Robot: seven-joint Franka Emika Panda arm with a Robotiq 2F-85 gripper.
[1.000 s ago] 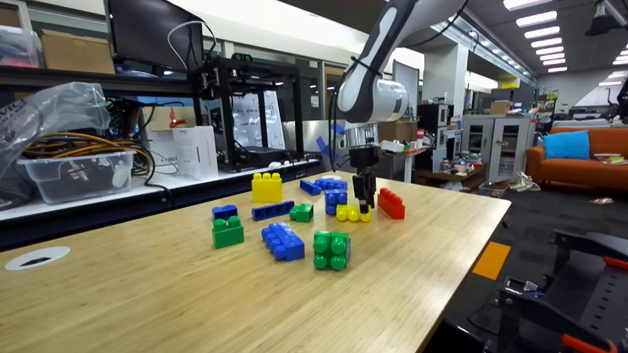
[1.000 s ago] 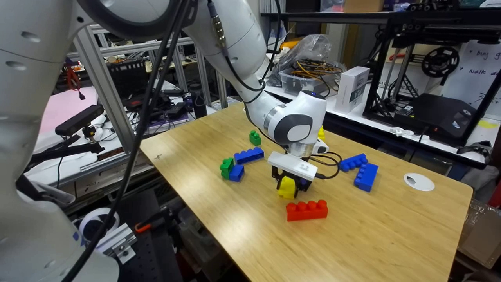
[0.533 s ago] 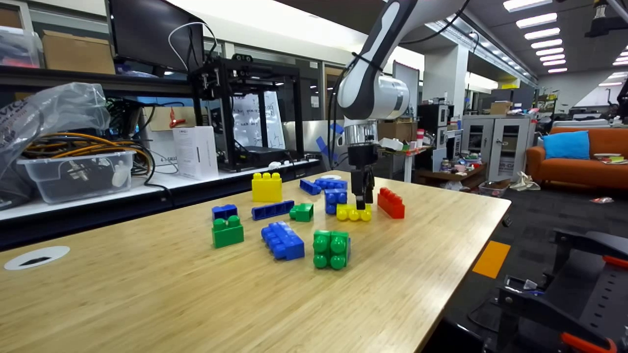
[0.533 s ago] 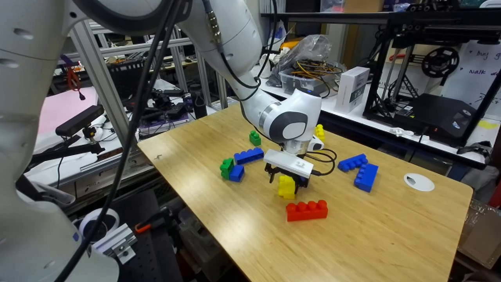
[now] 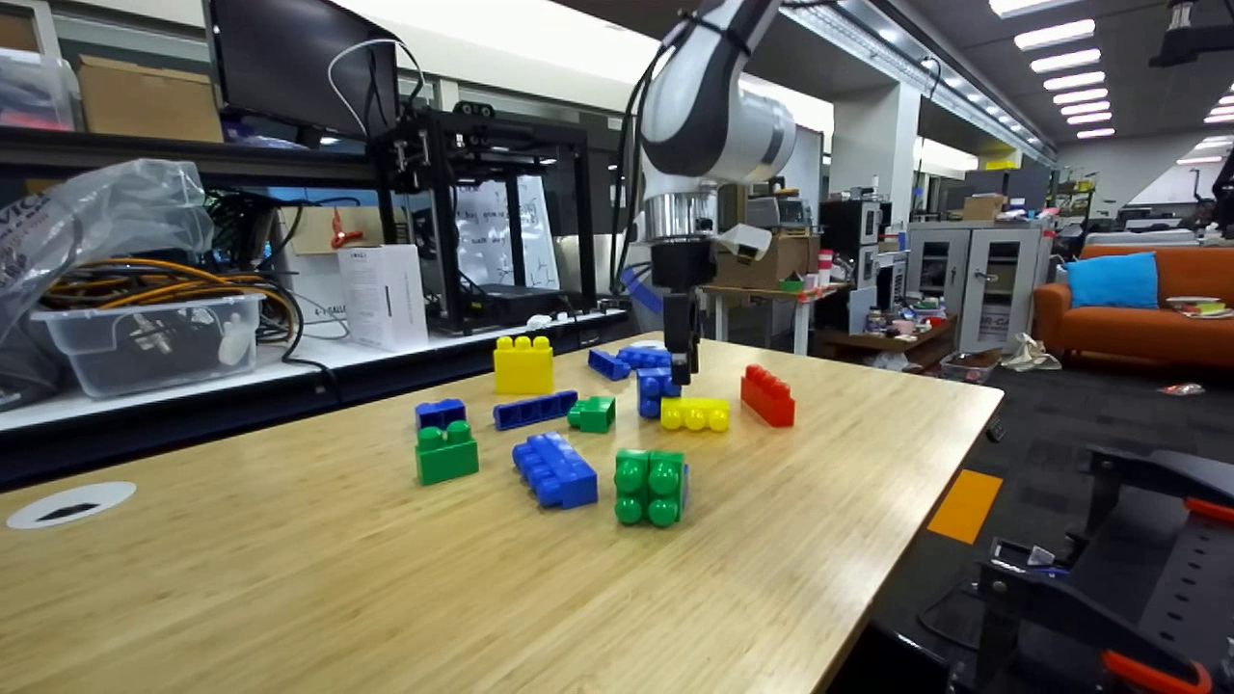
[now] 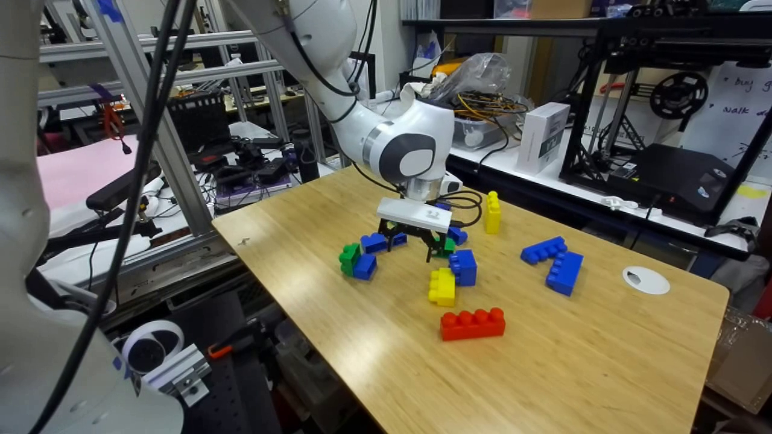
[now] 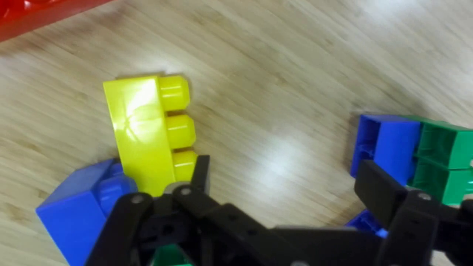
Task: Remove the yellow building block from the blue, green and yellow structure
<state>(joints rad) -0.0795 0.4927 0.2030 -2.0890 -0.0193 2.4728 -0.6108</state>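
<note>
Hanging wide and empty, the black fingers [image 7: 380,192] have the yellow three-studded plastic block [image 7: 147,135] outside their gap — its long axis roughly crosswise to their spread.

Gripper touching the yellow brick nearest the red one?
Apart. In an exterior view the gripper hangs clear of the yellow brick, with bare table showing between them. The overlap in the wrist view is only line of sight.

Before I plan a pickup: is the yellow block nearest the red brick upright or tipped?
Tipped: the yellow block lies on its side, its three visible studs pointing sideways, not up, in the wrist view.
</note>
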